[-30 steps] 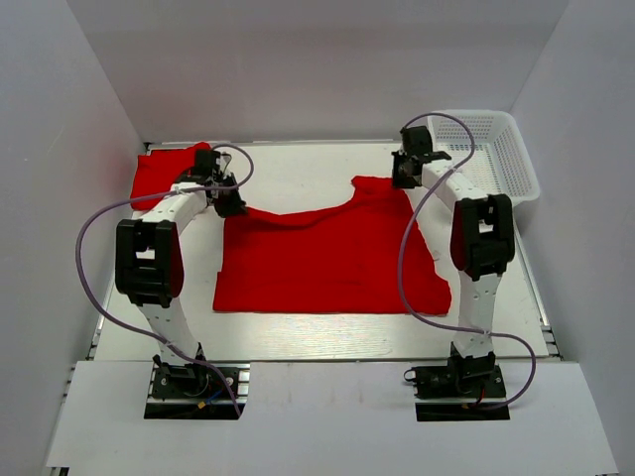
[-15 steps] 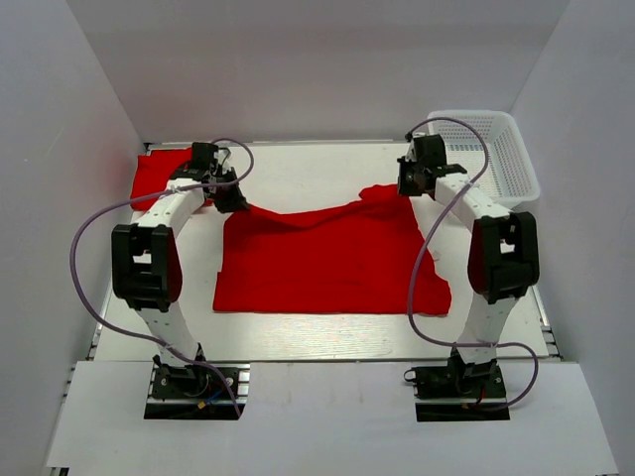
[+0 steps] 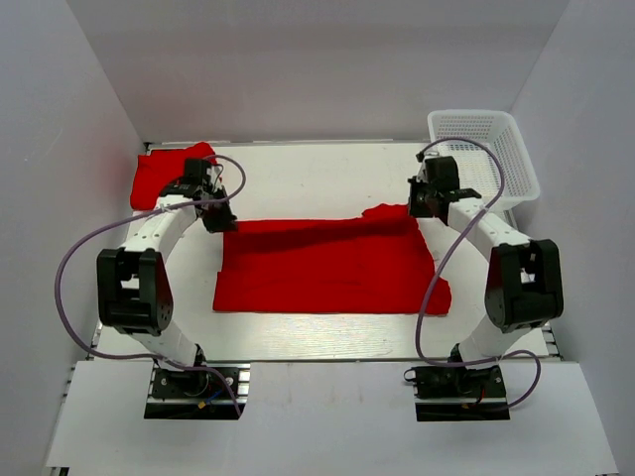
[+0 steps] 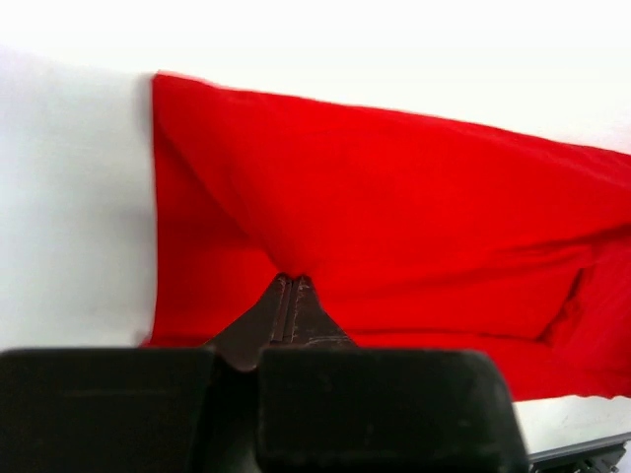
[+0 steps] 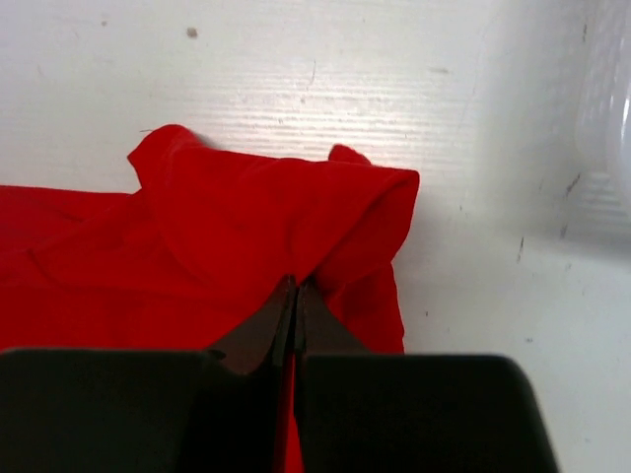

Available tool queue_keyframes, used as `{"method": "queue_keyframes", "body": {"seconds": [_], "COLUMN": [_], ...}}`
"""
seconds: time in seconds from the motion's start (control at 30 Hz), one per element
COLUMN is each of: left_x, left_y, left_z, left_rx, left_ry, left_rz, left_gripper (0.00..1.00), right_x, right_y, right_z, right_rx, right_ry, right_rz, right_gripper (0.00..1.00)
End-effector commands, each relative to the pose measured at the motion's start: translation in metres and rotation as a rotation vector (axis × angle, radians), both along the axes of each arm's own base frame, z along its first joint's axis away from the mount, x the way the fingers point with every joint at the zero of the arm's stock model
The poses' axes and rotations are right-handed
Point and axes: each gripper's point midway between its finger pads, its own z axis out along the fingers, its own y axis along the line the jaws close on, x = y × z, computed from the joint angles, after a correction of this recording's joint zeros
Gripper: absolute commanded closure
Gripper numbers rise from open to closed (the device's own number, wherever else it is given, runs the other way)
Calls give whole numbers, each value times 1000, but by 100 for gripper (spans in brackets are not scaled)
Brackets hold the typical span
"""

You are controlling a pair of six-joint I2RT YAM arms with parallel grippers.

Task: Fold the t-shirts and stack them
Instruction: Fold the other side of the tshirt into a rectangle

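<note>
A red shirt (image 3: 327, 278) is being held by both tools in the middle of the worktop (image 3: 317, 178). Its far-left corner is being pinched by the left tool (image 3: 219, 220), and its far-right corner is being pinched by the right tool (image 3: 418, 203). Both pairs of jaws are being pressed narrow on the cloth, with only a thin layer of it between them.

In the left wrist view, the fabric is being gathered into a small peak at the fingertips (image 4: 282, 305), and creases are being drawn from that point across the shirt. In the right wrist view, a bunched fold of red cloth is being gripped at the fingertips (image 5: 279, 315), with bare white worktop lying beyond it.

The far edge of the shirt is being carried slightly above the surface between the two tools, and a dark shadowed band is being cast along it. The near part is lying flat, its near edge running straight from left to right.

A second shirt (image 3: 159, 177), also red, is lying in the far-left corner, just beyond the left tool and partly hidden by the left arm (image 3: 159, 223). A white mesh basket (image 3: 523, 164) is sitting in the far-right corner, just right of the right arm (image 3: 486, 226).
</note>
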Motion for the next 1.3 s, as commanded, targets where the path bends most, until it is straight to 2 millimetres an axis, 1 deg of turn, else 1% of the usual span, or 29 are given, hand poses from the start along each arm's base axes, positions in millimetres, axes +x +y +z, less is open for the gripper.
{"method": "queue_keyframes", "body": {"seconds": [0.0,0.03,0.07,0.1,0.13,0.17,0.2,0.23,0.27,0.3,0.4,0.43,0.47,0.5,0.53,0.63,0.7,0.83,0.9,0.93,0.97,1.0,1.03,1.07,1.1,1.13,1.17,1.2,1.27], "left_x": [-17,-22,-26,-35,-37,-40,-45,-44,-51,-51,-54,-54,-54,-54,-56,-57,-57,-67,-69,-76,-85,-89,-95,-100,-111,-114,-117,-118,-111], "left_y": [13,13,15,17,21,22,22,22,23,23,24,26,28,28,28,30,32,36,36,37,37,39,39,43,45,48,52,54,55], "left_z": [13,9,8,1,2,-2,-4,0,-8,-5,-9,-10,-10,-10,-13,-18,-18,-28,-26,-31,-35,-35,-36,-35,-36,-30,-27,-20,-5], "left_rx": [44,41,50,64,84,86,86,85,88,87,96,105,115,115,116,125,134,156,157,160,159,169,168,187,202,209,228,239,236], "left_ry": [-25,-4,5,41,39,53,59,47,71,61,72,71,71,71,80,88,87,124,126,151,184,200,226,241,285,274,272,269,218], "left_rz": [29,37,41,46,57,57,57,57,56,57,60,65,70,71,70,74,79,85,85,83,91,93,103,109,119,135,153,158,175], "left_gripper": [100,100,100,100,100,100,100,100,100,100,100,100,100,100,100,100,100,100,100,100,93,70,55,42,23,0,0,0,0], "right_x": [-7,-11,-14,-23,-27,-30,-39,-43,-50,-55,-68,-73,-77,-81,-90,-104,-111,-125,-132,-137,-147,-153,-161,-175,-179,-184,-186,-196,-194], "right_y": [-13,-13,-14,-14,-15,-16,-19,-20,-19,-18,-13,-13,-7,-5,-5,-4,-3,-4,-1,0,-1,-3,-5,-8,-10,-16,-17,-21,-23], "right_z": [21,28,28,17,24,24,14,20,15,14,10,3,7,4,-6,-16,-16,-29,-35,-39,-44,-47,-53,-57,-55,-57,-52,-50,-36], "right_rx": [-14,-7,-5,-4,-1,1,-2,3,7,14,52,54,89,100,107,129,136,140,161,167,172,170,164,160,158,136,139,130,124], "right_ry": [-71,-86,-83,-56,-74,-72,-43,-59,-43,-43,-27,-8,-12,-2,26,55,61,100,131,154,183,205,230,280,283,292,283,302,273], "right_rz": [-31,-31,-34,-34,-35,-41,-50,-53,-48,-44,-33,-35,-10,-10,-11,-18,-12,-14,-19,-20,-33,-42,-52,-77,-90,-112,-125,-135,-141], "right_gripper": [100,100,100,100,100,100,100,100,100,100,100,100,100,100,100,100,100,100,100,98,95,95,94,91,81,68,51,12,10]}}
